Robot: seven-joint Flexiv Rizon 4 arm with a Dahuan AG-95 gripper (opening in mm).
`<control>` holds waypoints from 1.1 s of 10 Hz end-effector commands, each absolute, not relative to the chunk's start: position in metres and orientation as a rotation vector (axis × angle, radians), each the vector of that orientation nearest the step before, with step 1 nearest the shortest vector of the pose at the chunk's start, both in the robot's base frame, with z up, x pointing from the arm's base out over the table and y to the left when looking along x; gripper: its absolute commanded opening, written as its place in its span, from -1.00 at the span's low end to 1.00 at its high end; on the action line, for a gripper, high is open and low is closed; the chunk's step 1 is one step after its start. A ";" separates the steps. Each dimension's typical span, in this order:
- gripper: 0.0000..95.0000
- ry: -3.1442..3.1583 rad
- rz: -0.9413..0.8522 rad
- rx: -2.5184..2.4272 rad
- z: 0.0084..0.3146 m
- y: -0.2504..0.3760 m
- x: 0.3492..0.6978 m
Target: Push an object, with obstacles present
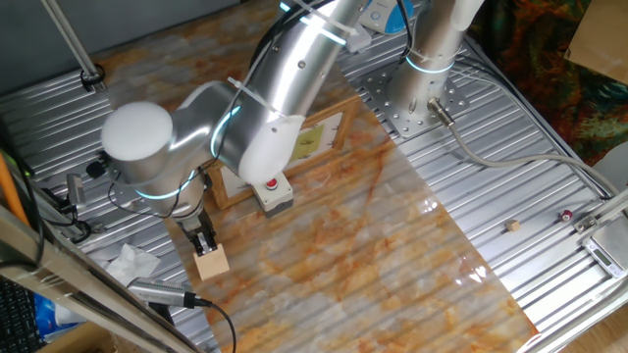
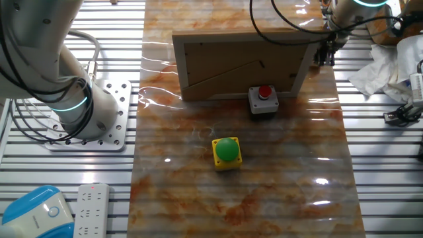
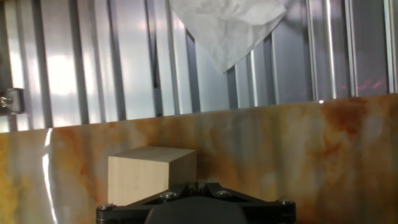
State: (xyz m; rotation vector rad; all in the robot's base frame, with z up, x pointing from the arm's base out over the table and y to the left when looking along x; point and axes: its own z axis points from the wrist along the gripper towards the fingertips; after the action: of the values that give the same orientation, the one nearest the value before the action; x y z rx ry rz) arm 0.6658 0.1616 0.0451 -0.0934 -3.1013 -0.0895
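The arm (image 1: 294,88) is big and silver, and it bends low over the mat (image 1: 392,255), an orange and white sheet on the ribbed metal table (image 1: 549,196). The panel (image 2: 244,63) is the next biggest thing. It stands on its long edge about midway along the mat, and in the other fixed view its wooden back faces the camera. The grey box (image 2: 263,100) with the red button sits just in front of the panel, touching or almost touching it. The yellow box (image 2: 227,152) with the green button sits alone near the middle of the mat. The cube (image 1: 211,263) is at a long side of the mat, close to the edge and near a crumpled tissue (image 1: 132,263) that lies off the mat. The gripper (image 1: 203,240) points down right beside the cube, touching it or nearly so. Its fingers are closed.
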 end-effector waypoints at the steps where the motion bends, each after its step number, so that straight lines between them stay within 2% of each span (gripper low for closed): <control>1: -1.00 -3.100 -0.098 -0.097 0.045 0.163 0.669; 11: -1.00 -3.095 -0.105 -0.107 0.054 0.173 0.679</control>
State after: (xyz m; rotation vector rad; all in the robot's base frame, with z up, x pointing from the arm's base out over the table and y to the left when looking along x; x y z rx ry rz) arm 0.6805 0.1741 0.0531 -0.1053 -3.0905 -0.1058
